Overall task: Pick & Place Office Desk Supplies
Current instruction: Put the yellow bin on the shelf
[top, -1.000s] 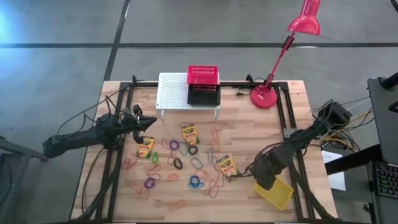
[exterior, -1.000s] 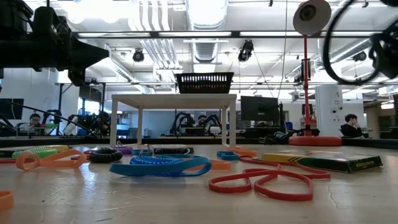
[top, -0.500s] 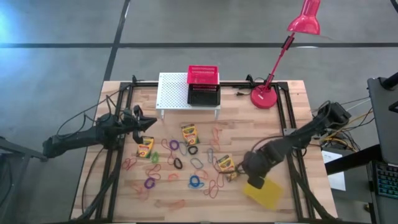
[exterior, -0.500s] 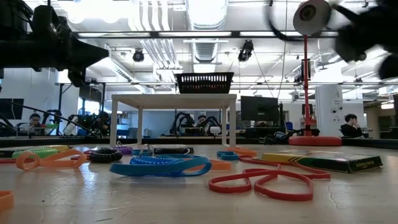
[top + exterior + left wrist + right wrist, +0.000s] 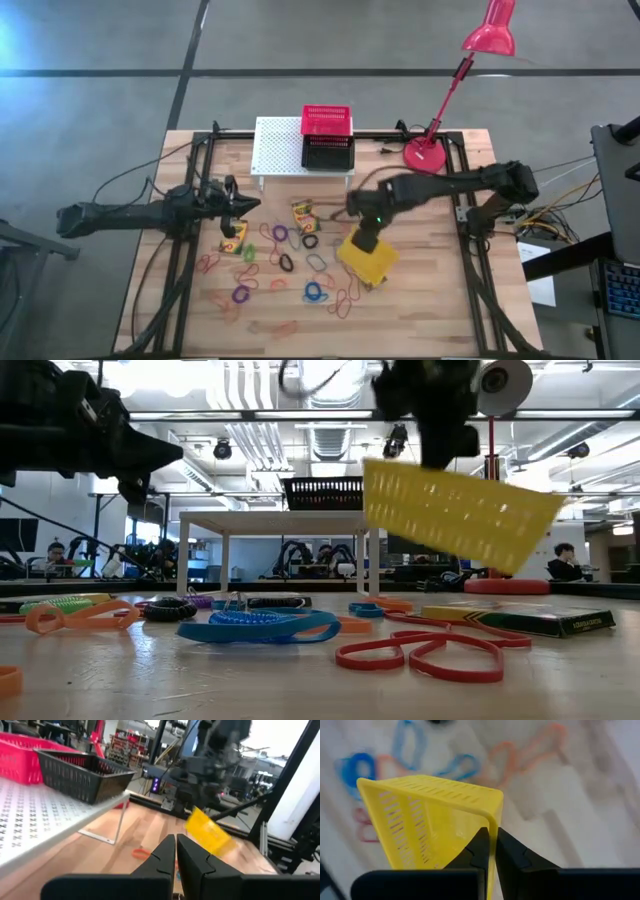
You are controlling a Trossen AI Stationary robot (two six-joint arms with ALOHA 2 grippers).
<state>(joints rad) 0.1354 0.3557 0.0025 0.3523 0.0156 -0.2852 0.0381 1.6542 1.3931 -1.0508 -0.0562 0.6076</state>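
Observation:
My right gripper [image 5: 366, 236] is shut on a yellow mesh basket [image 5: 366, 260] above the middle of the table; in the low view the basket [image 5: 460, 510] hangs tilted. Crayon boxes [image 5: 304, 213] [image 5: 233, 238] and coloured elastic loops [image 5: 316, 292] lie flat on the wood below it. A red basket [image 5: 328, 120] and a black basket [image 5: 328, 153] stand on the white stand [image 5: 280, 150]. My left gripper [image 5: 240, 207] hovers shut at the left, near one crayon box, and holds nothing [image 5: 176, 855]. My right gripper pinches the top rim of one wall of the yellow basket [image 5: 493, 820], one finger inside the basket and one outside. The fingers [image 5: 509, 851] come from above. The basket hangs below them, tilted, clear of the table.
A red desk lamp stands with its base [image 5: 426, 157] at the far right. Dark frame rails [image 5: 455, 190] run along the table's sides. A crayon box [image 5: 530, 620] and loops [image 5: 420, 653] lie close to the near edge. People sit in the room behind the table.
My right gripper has travelled from the near right corner toward the table's left and far edges, carrying the yellow basket, which now hangs tilted and clear above the middle. My left gripper has shifted a little toward the right.

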